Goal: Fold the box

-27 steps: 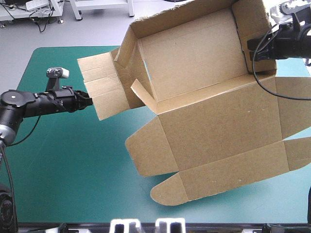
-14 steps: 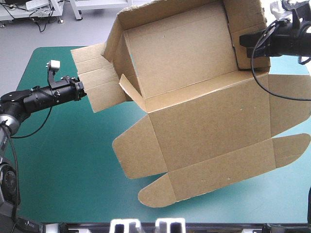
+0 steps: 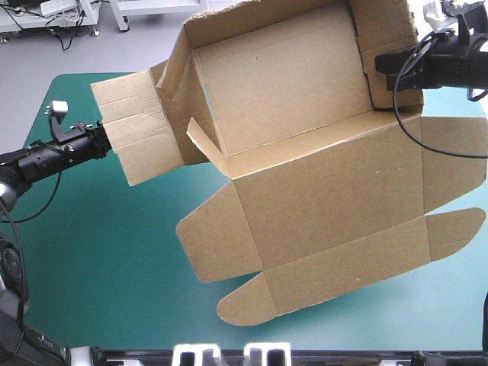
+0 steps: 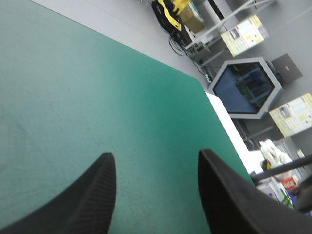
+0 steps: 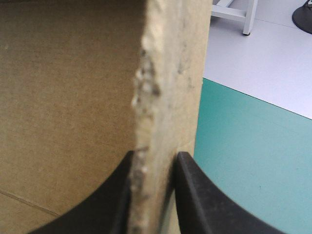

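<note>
The brown box [image 3: 305, 152] is tilted up, with its tray walls raised at the back and its lid panel [image 3: 328, 221] sloping down toward the table's front. My right gripper [image 3: 383, 67] is shut on the tray's right wall, and the wall's raw board edge [image 5: 165, 97] stands between its black fingers [image 5: 156, 155]. A loose side flap [image 3: 133, 137] sticks out from the tray's left end. My left gripper [image 3: 105, 139] sits just left of that flap. In the left wrist view it is open [image 4: 155, 155], with only teal-green cover between the fingers.
The teal-green cover [image 3: 99, 267] stretches to the front left of the box. The lid's rounded flaps [image 3: 252, 301] hang near the table's front edge, and another [image 3: 457, 229] reaches the right edge.
The box has shifted left and a little up with my right gripper. My left gripper has drawn back to the left, and the side flap has swung out after it.
</note>
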### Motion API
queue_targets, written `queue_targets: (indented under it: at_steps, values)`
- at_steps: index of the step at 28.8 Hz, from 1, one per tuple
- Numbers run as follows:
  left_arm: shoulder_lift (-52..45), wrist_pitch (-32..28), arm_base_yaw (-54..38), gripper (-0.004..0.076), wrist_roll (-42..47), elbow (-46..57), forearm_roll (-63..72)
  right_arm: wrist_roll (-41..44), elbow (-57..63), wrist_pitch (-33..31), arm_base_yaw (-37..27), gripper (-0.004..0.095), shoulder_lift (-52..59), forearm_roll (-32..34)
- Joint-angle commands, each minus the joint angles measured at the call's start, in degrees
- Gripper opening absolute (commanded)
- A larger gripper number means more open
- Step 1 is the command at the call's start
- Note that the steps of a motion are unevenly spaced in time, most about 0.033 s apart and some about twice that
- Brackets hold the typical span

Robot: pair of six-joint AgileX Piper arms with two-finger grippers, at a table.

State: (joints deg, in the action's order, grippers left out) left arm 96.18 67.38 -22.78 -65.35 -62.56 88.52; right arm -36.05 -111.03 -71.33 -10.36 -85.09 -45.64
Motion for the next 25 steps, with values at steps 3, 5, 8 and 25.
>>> queue_targets:
  at_steps: [3, 5, 8, 25]
  values:
    - [-1.27, 7.13, 6.11, 0.0377, -0.08, -1.66, 8.62, 0.03, -1.22, -0.63, -0.44, -0.0025, 1.76, -7.65]
    - [-1.27, 7.13, 6.99, 0.0377, 0.04, -1.66, 10.31, 0.04, -1.22, -0.63, -0.44, -0.0024, 1.76, -7.52]
    - [-1.27, 7.13, 8.57, 0.0377, 0.77, -1.66, 11.4, 0.04, -1.1, -0.63, -0.33, -0.0025, 1.16, -7.43]
    - [-11.76, 7.21, 13.87, 0.0377, 3.93, -1.66, 9.38, 1.07, 0.49, -0.52, -0.33, -0.0024, -2.74, -0.02]
